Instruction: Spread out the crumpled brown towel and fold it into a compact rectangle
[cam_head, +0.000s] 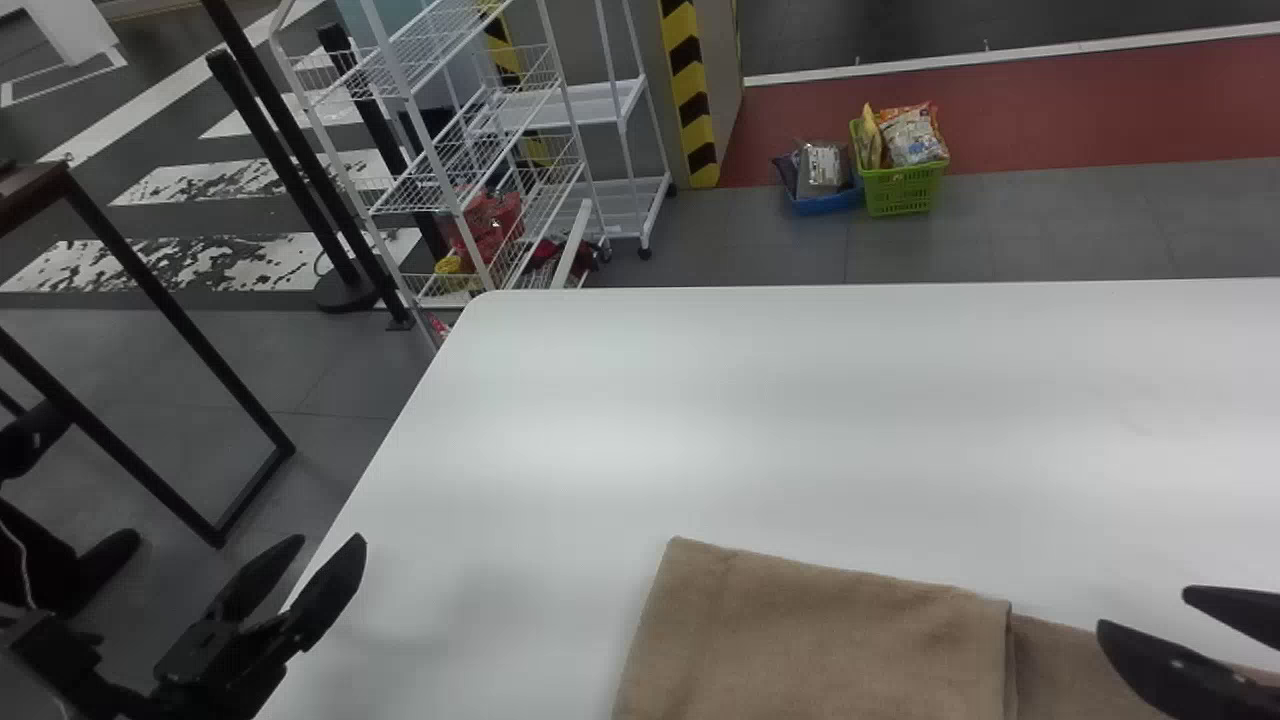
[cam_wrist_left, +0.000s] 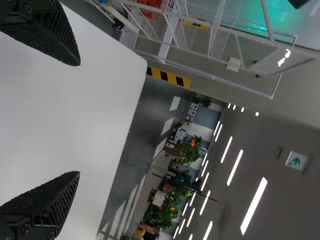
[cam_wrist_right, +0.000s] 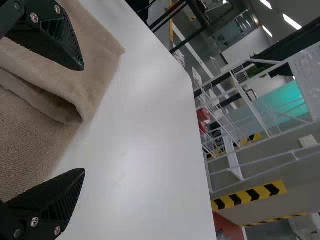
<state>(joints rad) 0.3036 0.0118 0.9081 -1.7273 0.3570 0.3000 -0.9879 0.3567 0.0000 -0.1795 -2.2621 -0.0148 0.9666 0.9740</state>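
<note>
Brimming green basket (cam_head: 902, 192) (bright packets (cam_head: 912, 138))

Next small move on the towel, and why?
I'd lower the right gripper onto the towel's right stretch and pinch it, likely to fold it leftward. The left part already lies doubled, its top layer ending at an edge short of that stretch, and the gripper hangs open and empty right by it.

Black left gripper (cam_head: 332, 548) and right gripper (cam_head: 1143, 609), flat tapering fingers (cam_wrist_right: 57, 42) with pointed tips, closely ribbed sides (cam_wrist_right: 65, 204), silver cross-head screws (cam_wrist_right: 34, 221) in black mounts (cam_wrist_right: 15, 225), grey section of left arm (cam_head: 22, 692)
</note>
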